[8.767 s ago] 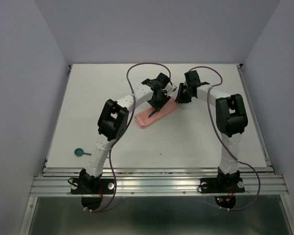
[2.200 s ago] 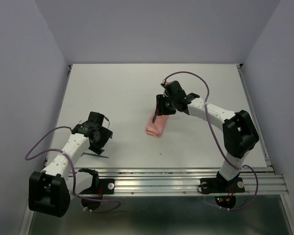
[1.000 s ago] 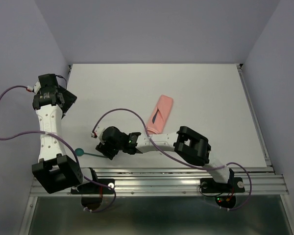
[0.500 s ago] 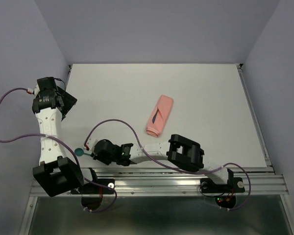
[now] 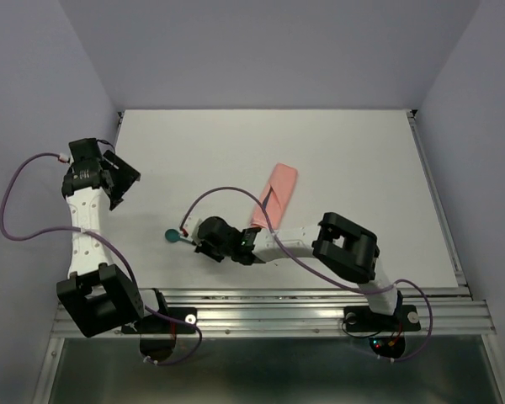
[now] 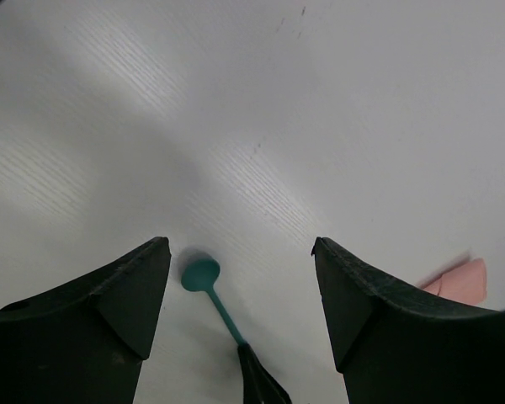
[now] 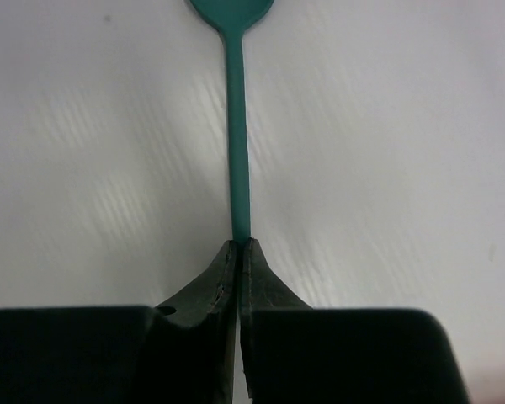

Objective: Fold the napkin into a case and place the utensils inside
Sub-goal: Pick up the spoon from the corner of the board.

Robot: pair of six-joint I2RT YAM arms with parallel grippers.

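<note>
The napkin lies folded as a narrow salmon-pink case (image 5: pixel 277 194) at mid-table, with a dark slender utensil (image 5: pixel 268 200) showing in its fold. My right gripper (image 5: pixel 197 242) (image 7: pixel 238 244) is shut on the handle of a teal spoon (image 7: pixel 238 143), whose round end (image 5: pixel 172 236) points left. The left wrist view shows that spoon (image 6: pixel 201 274), the right fingertips (image 6: pixel 257 383) and the case's corner (image 6: pixel 463 282). My left gripper (image 5: pixel 123 180) (image 6: pixel 240 246) is open and holds nothing, far left of the spoon.
Purple cables loop from both arms, one arching over the table (image 5: pixel 227 192) between the right gripper and the case. The aluminium rail (image 5: pixel 269 316) runs along the near edge. Grey walls close in the left, right and back sides.
My right gripper has shut on the spoon's handle and carried it from the front-left edge up and to the right. The left gripper has risen and moved well left, away from mid-table, and opened wider.
</note>
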